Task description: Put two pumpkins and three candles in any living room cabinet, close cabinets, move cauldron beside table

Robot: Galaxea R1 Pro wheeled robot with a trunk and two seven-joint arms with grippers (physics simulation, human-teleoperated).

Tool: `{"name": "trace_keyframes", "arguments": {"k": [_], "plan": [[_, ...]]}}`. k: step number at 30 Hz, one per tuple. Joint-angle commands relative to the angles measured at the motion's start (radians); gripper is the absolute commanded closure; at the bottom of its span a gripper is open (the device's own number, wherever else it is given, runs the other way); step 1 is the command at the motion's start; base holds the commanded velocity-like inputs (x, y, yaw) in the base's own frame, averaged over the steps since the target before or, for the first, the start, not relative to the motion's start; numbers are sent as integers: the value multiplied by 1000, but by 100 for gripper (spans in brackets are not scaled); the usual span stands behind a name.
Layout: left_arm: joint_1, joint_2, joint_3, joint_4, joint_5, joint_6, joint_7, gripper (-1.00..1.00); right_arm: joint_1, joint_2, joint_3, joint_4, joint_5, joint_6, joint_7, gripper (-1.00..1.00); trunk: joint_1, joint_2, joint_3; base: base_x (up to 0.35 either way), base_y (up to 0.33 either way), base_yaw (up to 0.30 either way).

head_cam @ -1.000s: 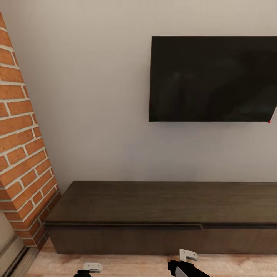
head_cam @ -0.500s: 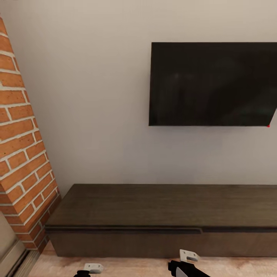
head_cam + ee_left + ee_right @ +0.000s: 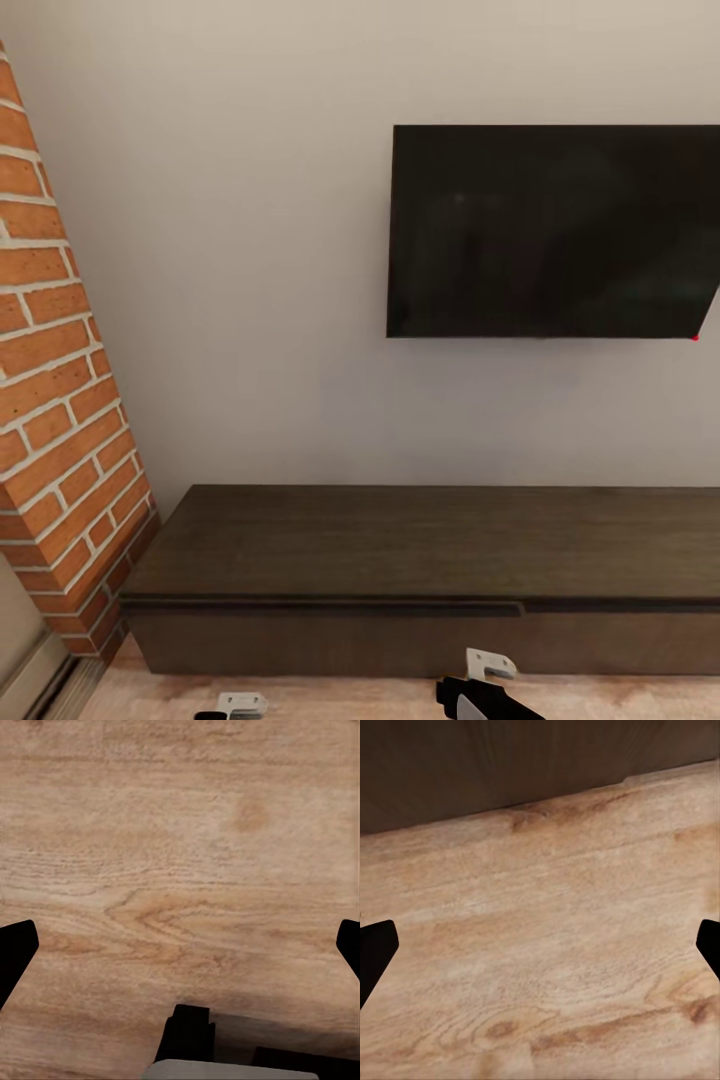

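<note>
The long, low dark-brown cabinet [image 3: 420,560] stands against the pale wall ahead, its flat top bare and its plain front panels shut. In the right wrist view its dark front [image 3: 510,765] meets the wooden floor. My right gripper [image 3: 540,945] hangs open over the floor just in front of it, with nothing between its fingers. My left gripper [image 3: 180,945] is open too, empty, over bare floorboards. The tips of both arms, left [image 3: 240,703] and right [image 3: 490,665], show at the bottom of the head view.
A black flat screen [image 3: 550,230] hangs on the wall above the cabinet. A red brick column [image 3: 60,430] juts out at the left, touching the cabinet's left end. Light wooden floor [image 3: 350,700] runs along the cabinet's front.
The whole head view has shifted downward, so the camera has moved: the screen and cabinet sit lower in the picture. Both arms hold their places.
</note>
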Motion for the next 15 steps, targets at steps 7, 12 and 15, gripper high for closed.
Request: {"name": "trace_keyframes", "arguments": {"k": [7, 12, 15], "plan": [[0, 2, -8, 4, 11, 2, 3, -100, -1, -1, 8, -1, -5, 7, -7, -100, -27, 49, 21, 0, 0, 0], [0, 1, -8, 24, 8, 1, 3, -100, 0, -1, 8, -1, -5, 6, -7, -100, -46, 84, 37, 0, 0, 0], [-1, 1, -8, 27, 9, 1, 2, -100, 0, -2, 8, -1, -5, 7, -7, -100, -58, 105, 46, 0, 0, 0]]}}
